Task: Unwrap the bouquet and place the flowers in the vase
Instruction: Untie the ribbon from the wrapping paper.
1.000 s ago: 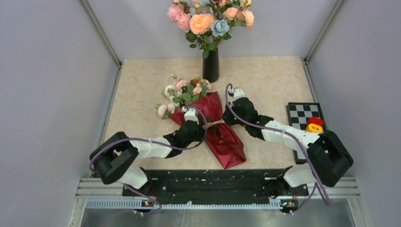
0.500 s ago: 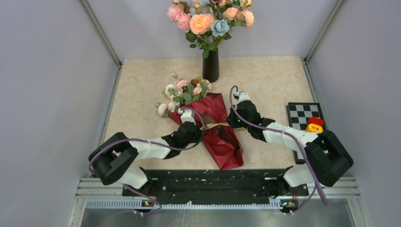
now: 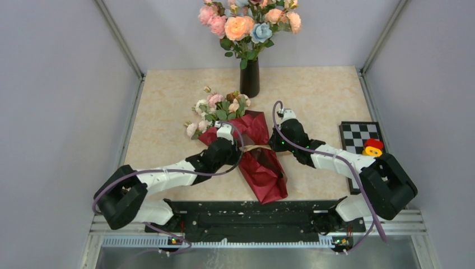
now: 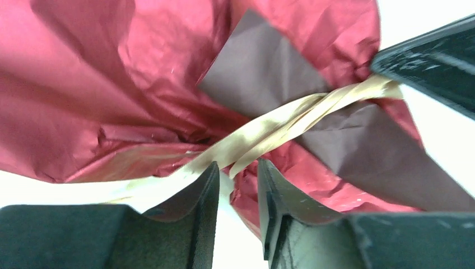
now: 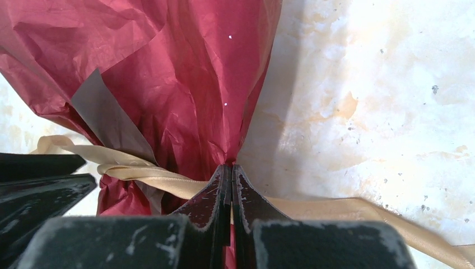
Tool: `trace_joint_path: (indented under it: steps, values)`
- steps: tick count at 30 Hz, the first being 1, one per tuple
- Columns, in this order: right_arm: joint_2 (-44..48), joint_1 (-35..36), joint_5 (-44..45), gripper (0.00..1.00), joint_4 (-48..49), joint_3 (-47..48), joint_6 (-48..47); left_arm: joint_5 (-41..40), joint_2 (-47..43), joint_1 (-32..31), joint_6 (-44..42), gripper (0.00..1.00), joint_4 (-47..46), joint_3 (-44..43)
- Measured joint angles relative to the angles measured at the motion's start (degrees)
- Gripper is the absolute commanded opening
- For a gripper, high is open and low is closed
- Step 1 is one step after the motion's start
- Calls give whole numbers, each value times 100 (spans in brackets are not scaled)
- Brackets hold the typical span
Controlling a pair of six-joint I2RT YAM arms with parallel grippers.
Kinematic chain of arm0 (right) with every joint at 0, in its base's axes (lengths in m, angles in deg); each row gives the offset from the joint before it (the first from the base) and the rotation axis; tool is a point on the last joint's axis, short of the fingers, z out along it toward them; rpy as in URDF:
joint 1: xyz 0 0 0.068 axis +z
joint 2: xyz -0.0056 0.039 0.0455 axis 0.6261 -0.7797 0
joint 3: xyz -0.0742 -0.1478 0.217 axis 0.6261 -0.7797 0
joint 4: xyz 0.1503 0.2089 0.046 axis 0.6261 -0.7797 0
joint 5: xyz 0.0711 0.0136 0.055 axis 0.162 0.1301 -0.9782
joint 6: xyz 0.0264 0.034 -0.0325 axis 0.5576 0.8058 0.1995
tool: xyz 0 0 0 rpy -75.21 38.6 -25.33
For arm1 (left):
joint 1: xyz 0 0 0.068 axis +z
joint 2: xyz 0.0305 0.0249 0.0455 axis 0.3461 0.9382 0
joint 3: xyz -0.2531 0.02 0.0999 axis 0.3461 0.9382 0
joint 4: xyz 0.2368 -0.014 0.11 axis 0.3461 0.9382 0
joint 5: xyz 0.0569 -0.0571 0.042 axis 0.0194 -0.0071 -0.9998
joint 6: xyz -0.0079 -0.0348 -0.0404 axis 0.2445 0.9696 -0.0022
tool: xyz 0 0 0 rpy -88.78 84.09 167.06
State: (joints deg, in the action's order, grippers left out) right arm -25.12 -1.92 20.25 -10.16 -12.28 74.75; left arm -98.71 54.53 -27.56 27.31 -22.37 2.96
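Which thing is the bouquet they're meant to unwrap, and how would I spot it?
On the beige table, nearer than the black vase of big bright blooms, the bouquet lies flat in the middle. It is the only cone of crinkled dark red paper, cinched by a tan ribbon, with small pale flowers at its wide end.

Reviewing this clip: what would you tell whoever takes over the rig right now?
Left gripper: open, fingers apart at the ribbon, gripping nothing.
Right gripper: shut on the ribbon, on the right side of the wrap.
Bouquet: lying on the table, maroon paper on, ribbon around its waist.
Flowers: in the wrap, heads pointing toward the vase.
Vase: upright at the back, already holding larger blooms.
Done: nothing unwrapped yet.
Left: free the ribbon, open the paper, move the flowers into the vase.
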Motion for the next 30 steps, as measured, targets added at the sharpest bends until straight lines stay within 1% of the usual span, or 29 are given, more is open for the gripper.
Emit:
trace_joint_path:
  steps: [4,8,11,19,30]
  values:
    - [0,-2,-59,0,9,0,9,151,-396,0,-654,49,339,-328]
    - [0,-2,-92,0,33,0,48,393,-636,-2,-1093,51,387,-470]
    - [-2,-2,-120,0,66,0,63,562,-560,-2,-1318,54,400,-560]
    - [-2,-2,-160,0,90,0,90,800,166,-2,-1473,53,407,-787]
    - [-4,-2,-195,0,92,0,98,813,597,0,-1510,46,393,-938]
